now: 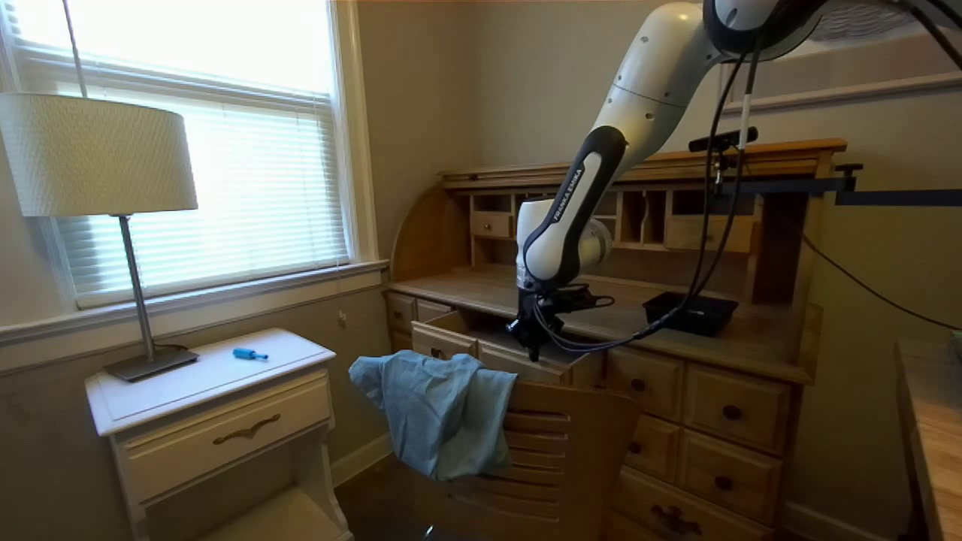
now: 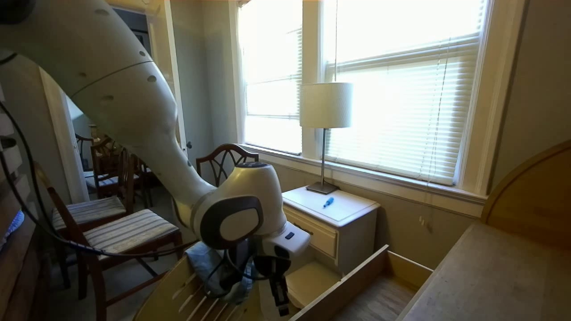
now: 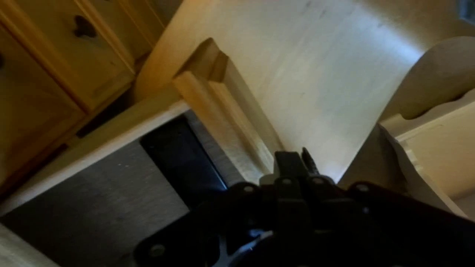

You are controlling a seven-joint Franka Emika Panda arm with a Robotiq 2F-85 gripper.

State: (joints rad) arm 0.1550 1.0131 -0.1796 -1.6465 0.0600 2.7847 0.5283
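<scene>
My gripper [image 1: 533, 352] points down by the front panel [image 1: 518, 361] of a pulled-out wooden drawer, its jaws together with nothing visible between them. In the wrist view the gripper [image 3: 299, 163] overlaps the drawer's front edge [image 3: 230, 122]; whether it touches the wood I cannot tell. A thin dark piece [image 3: 310, 161] shows beside the fingertips, too dim to identify. Inside the drawer lies a flat black object [image 3: 182, 159]. In an exterior view, the gripper [image 2: 281, 303] hangs by the drawer's front panel. A light blue cloth [image 1: 443, 413] drapes over a wooden chair back [image 1: 541, 458].
The roll-top desk [image 1: 481, 289] carries a black tray [image 1: 690, 314]. A white nightstand [image 1: 218, 383] holds a lamp [image 1: 98, 154] and a small blue object [image 1: 250, 354]. Striped-seat chairs [image 2: 129, 232] stand behind the arm. Cables [image 1: 601, 346] hang from the wrist.
</scene>
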